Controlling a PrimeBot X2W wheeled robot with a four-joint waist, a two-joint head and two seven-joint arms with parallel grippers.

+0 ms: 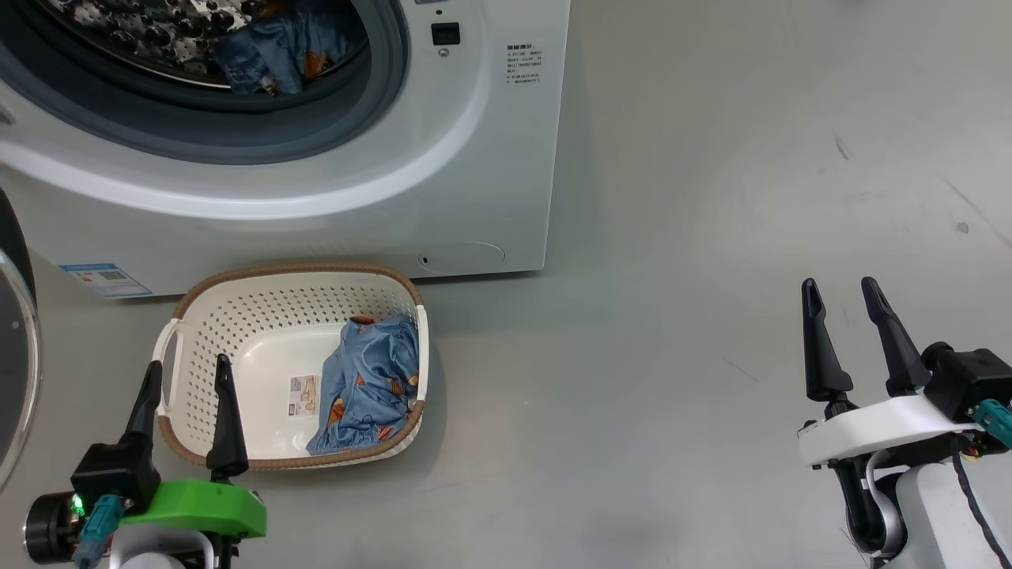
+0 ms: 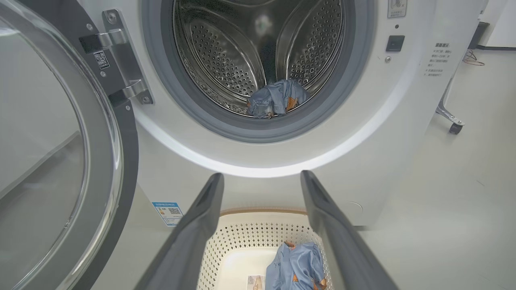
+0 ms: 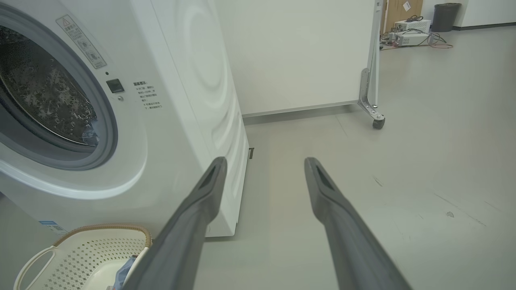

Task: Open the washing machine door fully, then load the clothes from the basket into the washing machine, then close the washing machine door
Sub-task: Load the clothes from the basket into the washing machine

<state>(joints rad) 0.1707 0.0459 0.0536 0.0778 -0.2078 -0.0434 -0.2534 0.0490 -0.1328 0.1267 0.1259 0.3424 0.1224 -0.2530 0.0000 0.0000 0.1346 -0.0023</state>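
The washing machine door [image 2: 117,169] was swung open beside the washing machine [image 1: 482,142]. Clothes [image 1: 368,383] were split between drum [image 2: 225,60] and basket [image 1: 237,316]. The left gripper [image 1: 190,363], at the basket's near rim, and the right gripper [image 1: 838,283], over the floor [image 1: 672,356], were held spread and empty

Pale grey floor [image 1: 711,237] all round, smooth and evenly lit, and it carried a few dark scuffs [image 1: 840,146] off to the right. Behind, a white partition panel [image 3: 298,56] stood on a metal leg, its castor [image 3: 378,123] down on the floor. Further back, pale equipment boxes [image 3: 411,36] sat on the floor among trailing cables [image 3: 439,45]. A dark bin [image 3: 443,16] stood just beyond them by a white wall [image 3: 483,12], with a brown board [image 3: 403,9] nearby.
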